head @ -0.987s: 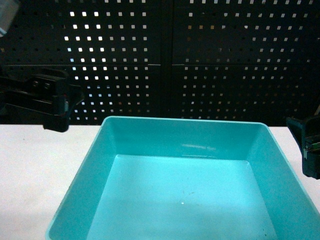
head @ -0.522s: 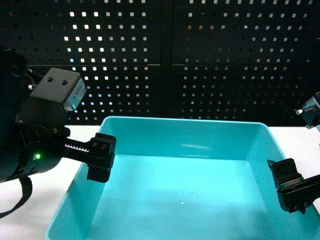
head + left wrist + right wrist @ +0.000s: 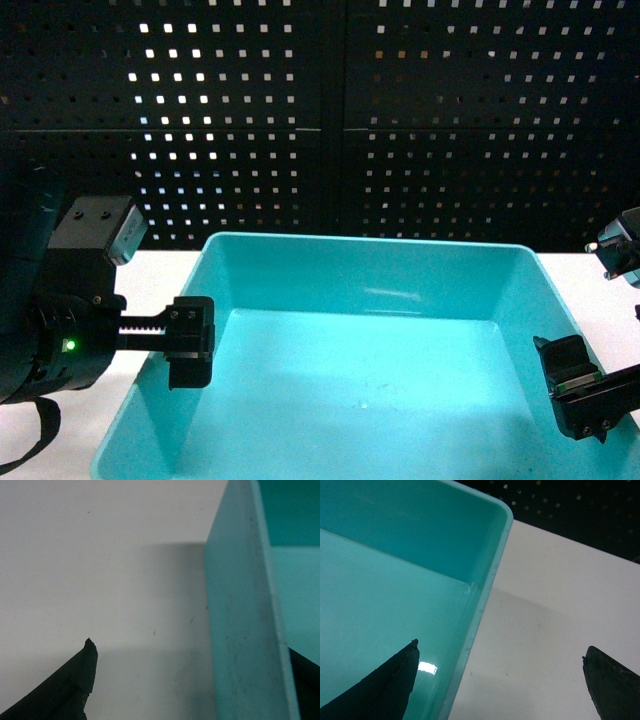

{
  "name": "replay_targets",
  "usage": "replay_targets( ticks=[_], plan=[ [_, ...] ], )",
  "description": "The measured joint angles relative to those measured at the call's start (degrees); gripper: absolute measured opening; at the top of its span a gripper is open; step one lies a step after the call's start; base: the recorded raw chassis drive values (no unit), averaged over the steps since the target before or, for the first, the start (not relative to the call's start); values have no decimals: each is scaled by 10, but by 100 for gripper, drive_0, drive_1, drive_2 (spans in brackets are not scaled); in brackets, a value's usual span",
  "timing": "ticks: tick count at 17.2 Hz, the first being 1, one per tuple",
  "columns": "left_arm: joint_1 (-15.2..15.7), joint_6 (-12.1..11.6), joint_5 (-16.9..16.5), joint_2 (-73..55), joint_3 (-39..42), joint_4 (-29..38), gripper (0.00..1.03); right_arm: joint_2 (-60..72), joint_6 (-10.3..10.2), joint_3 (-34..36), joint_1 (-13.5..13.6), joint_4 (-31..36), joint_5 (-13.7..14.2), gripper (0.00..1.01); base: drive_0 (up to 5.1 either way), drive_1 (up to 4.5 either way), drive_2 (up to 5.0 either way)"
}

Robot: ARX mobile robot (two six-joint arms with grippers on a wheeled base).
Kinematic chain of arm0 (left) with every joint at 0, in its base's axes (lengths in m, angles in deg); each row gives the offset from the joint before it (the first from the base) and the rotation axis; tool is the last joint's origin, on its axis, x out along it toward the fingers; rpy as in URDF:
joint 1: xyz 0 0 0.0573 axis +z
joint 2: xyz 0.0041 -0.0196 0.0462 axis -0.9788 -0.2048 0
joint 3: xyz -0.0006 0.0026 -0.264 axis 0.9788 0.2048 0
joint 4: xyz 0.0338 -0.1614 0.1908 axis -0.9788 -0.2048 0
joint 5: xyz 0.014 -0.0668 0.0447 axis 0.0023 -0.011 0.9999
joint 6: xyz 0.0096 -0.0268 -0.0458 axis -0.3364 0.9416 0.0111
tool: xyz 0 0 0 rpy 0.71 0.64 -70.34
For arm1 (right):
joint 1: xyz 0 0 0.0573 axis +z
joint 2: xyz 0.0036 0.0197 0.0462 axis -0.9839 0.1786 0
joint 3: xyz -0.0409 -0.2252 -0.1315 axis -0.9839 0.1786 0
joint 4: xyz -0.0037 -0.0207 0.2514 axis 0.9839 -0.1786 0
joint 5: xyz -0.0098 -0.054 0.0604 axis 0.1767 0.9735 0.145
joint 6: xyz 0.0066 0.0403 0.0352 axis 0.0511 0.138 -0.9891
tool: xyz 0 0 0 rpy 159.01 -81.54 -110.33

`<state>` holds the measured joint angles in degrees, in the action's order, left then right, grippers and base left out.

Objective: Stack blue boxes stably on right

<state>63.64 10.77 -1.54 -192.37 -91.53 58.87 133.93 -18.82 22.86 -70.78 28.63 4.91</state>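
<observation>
A light turquoise blue box [image 3: 370,270] fills the middle of the head view, standing open and empty on the white table [image 3: 160,262]. My left gripper [image 3: 178,352] is open astride the box's left wall [image 3: 240,630]; one finger [image 3: 75,685] is over the table and the other [image 3: 306,667] is inside the box. My right gripper [image 3: 598,400] is open astride the right rim [image 3: 476,620], with one finger [image 3: 390,685] inside the box and the other [image 3: 615,682] over the table. Neither gripper touches the wall.
A black pegboard [image 3: 400,120] closes off the back of the table. White table surface shows to the left of the box [image 3: 100,555] and to its right [image 3: 560,605]. The box's near edge runs out of the head view.
Both arms have come down from outside the box to straddle its side walls. In the last half second the left gripper dropped a little lower and the right one barely shifted.
</observation>
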Motion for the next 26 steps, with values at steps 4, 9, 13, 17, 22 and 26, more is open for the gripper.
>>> replay_targets(
  ticks=[4,9,13,17,22,26],
  plan=[
    [4,24,-8,-4,4,8,98,9,-9,2,1,-7,2,64,0,0,0],
    [-5,35,-2,-4,7,-2,98,10,-20,8,5,1,3,15,0,0,0],
    [-19,80,13,-4,-2,-37,98,13,-67,12,9,16,8,3,0,0,0],
    [-59,124,33,-4,-11,-51,54,20,-67,25,7,39,9,3,0,0,0],
    [-93,137,42,-4,-23,-61,2,12,-67,27,7,23,6,3,0,0,0],
    [-96,136,46,-1,-22,-61,2,-2,-72,35,4,12,0,3,0,0,0]
  ],
)
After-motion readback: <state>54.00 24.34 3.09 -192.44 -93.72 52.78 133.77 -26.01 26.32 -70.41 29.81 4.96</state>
